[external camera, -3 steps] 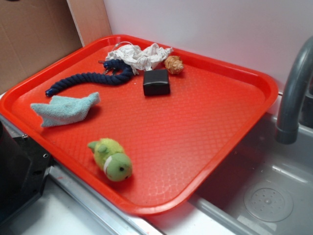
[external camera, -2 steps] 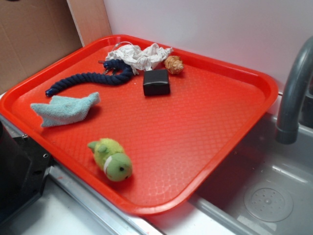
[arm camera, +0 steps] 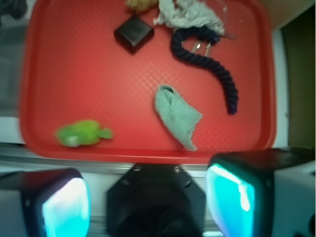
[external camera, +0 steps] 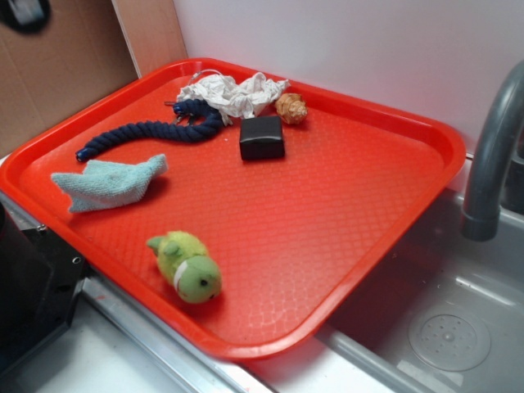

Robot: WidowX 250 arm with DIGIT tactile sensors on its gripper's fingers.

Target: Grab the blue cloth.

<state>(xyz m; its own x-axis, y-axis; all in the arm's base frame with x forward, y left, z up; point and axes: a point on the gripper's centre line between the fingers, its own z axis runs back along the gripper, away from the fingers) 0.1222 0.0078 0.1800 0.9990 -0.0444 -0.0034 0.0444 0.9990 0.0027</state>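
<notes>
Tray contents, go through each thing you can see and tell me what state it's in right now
blue cloth: lying bunched up, loose, ungrasped
gripper: open, high above the tray's near edge, holding nothing
navy rope: curved, one end under the rag
white rag: crumpled at the far rim
black box: closed, resting flat
green plush toy: lying on its side
brown ball: resting beside the rag
red tray: level beside the sink

White wall (external camera: 352,49) at far side, plain, evenly lit. Brown cardboard panel (external camera: 57,74) far left, a tan wooden strip (external camera: 151,33) beside it. Grey metal sink basin (external camera: 442,311) at right, round drain (external camera: 449,336) near right; grey curved faucet (external camera: 491,155) above it.
</notes>
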